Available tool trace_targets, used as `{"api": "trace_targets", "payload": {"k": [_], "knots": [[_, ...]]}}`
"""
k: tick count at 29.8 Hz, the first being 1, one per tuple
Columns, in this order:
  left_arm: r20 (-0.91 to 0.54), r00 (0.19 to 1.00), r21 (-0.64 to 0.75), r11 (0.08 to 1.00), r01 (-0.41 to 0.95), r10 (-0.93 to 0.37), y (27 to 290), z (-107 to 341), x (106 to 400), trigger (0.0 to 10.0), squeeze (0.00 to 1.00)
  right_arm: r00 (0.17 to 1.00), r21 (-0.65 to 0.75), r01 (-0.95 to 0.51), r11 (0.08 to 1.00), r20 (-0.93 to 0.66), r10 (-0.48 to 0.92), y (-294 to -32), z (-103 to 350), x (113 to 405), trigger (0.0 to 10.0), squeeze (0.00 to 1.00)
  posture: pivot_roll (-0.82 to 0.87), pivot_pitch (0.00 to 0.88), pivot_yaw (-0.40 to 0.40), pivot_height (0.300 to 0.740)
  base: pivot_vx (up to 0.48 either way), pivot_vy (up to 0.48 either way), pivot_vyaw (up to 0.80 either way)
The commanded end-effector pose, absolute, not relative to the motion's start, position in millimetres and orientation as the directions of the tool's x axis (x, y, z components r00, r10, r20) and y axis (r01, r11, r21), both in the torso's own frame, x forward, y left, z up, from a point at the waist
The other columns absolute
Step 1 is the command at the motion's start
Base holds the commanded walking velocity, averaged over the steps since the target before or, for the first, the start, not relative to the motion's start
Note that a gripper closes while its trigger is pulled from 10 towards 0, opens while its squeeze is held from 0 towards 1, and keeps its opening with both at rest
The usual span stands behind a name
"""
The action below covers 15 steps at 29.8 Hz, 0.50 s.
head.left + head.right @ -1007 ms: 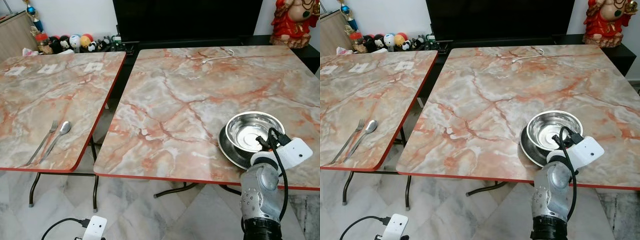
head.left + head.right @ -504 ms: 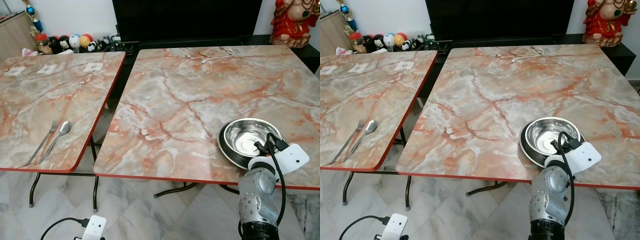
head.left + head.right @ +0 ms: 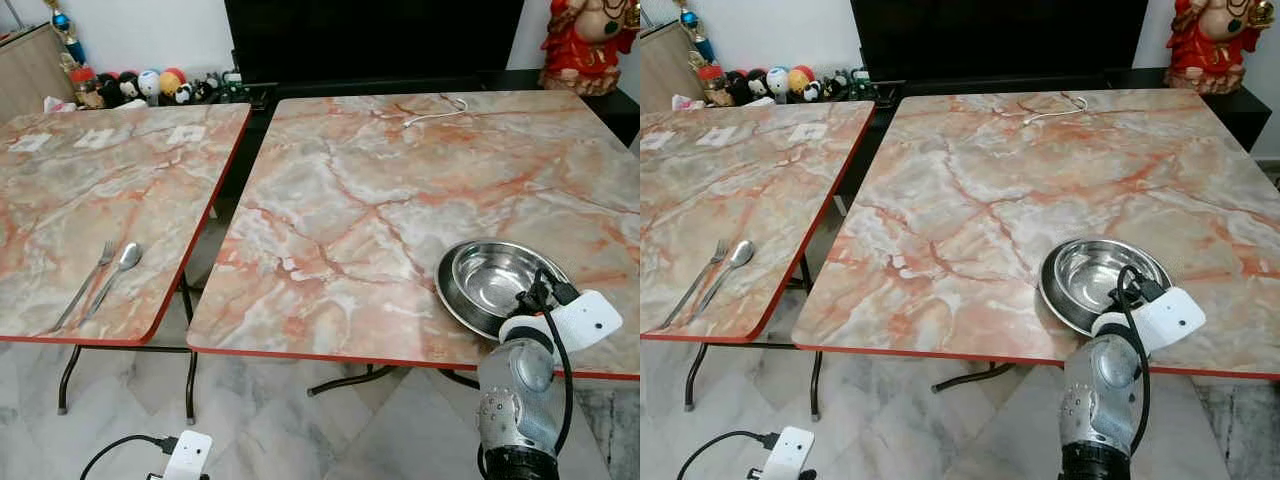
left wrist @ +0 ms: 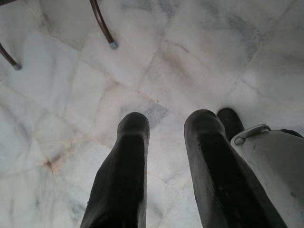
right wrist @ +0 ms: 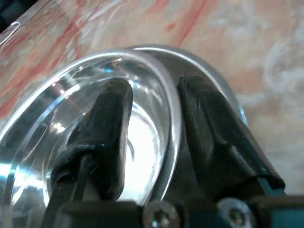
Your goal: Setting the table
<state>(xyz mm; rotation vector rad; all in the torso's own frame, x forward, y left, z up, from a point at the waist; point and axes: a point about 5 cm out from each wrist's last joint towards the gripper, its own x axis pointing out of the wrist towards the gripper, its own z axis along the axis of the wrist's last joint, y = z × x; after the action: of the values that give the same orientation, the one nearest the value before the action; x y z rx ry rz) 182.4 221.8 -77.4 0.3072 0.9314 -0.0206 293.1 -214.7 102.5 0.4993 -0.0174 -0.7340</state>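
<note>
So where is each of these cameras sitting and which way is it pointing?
Left eye: on the head, looking forward and down at two marble tables; right arm near the bowl.
Right eye: beside it, same scene, with fork and spoon on the left table.
Left wrist: along the left gripper, fingers apart, toward the floor.
Right wrist: along the right gripper, one finger inside the bowl's rim, one outside.
Shared: both eyes and the right wrist show the bowl on its plate.

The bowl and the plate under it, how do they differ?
The bowl is deep with a mirror-bright inside; the plate is shallow, darker and wider, its rim showing around the bowl. The right gripper straddles the bowl's rim, not the plate's. Both are round metal, stacked near the table edge.
</note>
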Motion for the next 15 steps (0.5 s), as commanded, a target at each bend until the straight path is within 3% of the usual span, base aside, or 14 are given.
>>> {"api": "trace_targets", "payload": {"k": [1,9,13,15], "knots": [[-0.797,0.59,0.259,0.956,0.14,0.129,229,-77,180,10.0,0.0,0.746,0.438,0.637,0.635,-0.142,-0.651,-211,105,291,10.0,0.0,-0.15,0.019,0.09,0.74,0.0,0.0,0.0],[-0.797,0.59,0.258,0.956,0.139,0.129,228,-77,180,10.0,0.0,0.707,0.358,0.677,0.643,-0.074,-0.704,-219,111,284,10.0,0.0,-0.14,0.018,0.087,0.74,0.0,0.0,0.0],[-0.795,0.592,0.258,0.957,0.135,0.131,228,-77,181,10.0,0.0,0.714,0.242,0.664,0.707,0.074,-0.696,-219,127,283,10.0,0.0,-0.14,0.019,0.088,0.74,0.0,0.0,0.0],[-0.794,0.594,0.256,0.958,0.131,0.131,227,-77,181,10.0,0.0,0.788,0.176,0.568,0.804,0.164,-0.593,-209,136,287,10.0,0.0,-0.15,0.02,0.085,0.74,0.0,0.0,0.0]]}}
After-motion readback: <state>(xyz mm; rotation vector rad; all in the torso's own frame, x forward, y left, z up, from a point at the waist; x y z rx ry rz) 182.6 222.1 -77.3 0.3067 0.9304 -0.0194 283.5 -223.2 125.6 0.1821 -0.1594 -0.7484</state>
